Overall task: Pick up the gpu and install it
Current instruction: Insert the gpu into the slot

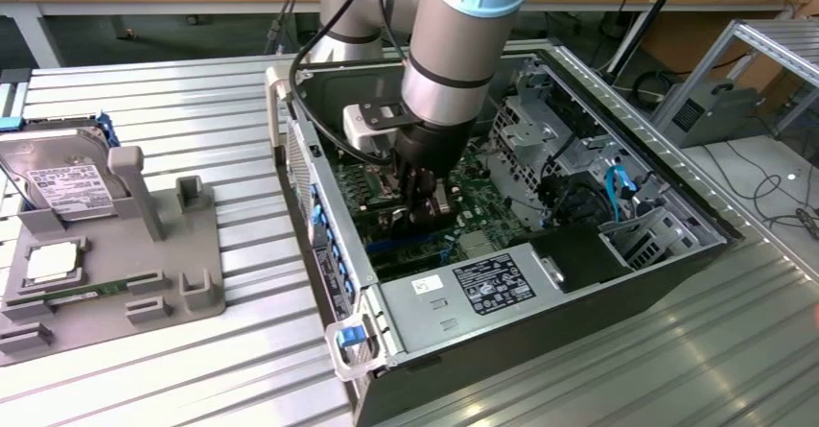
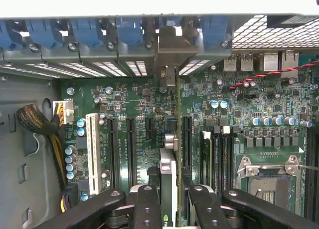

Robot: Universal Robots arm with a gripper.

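Observation:
The gpu [image 2: 173, 139] appears edge-on in the wrist view as a thin dark card standing upright over the motherboard's black expansion slots [image 2: 130, 149]. Its silver bracket [image 2: 169, 52] reaches the case's rear slot openings. My gripper [image 2: 172, 209] is shut on the card, one black finger [image 2: 147, 204] on each side of it. In the exterior view my gripper [image 1: 416, 201] is lowered deep into the open computer case [image 1: 320, 216], with the gpu [image 1: 407, 218] mostly hidden beneath it. I cannot tell whether the card's edge sits inside a slot.
A grey fixture [image 1: 115, 273] at the exterior view's left carries a silver hard drive [image 1: 58, 182], a square chip [image 1: 52, 262] and a green memory stick [image 1: 77, 293]. Inside the case are the power supply [image 1: 486, 288], drive cages [image 1: 531, 130], a white slot [image 2: 92, 144] and the processor socket [image 2: 266, 171].

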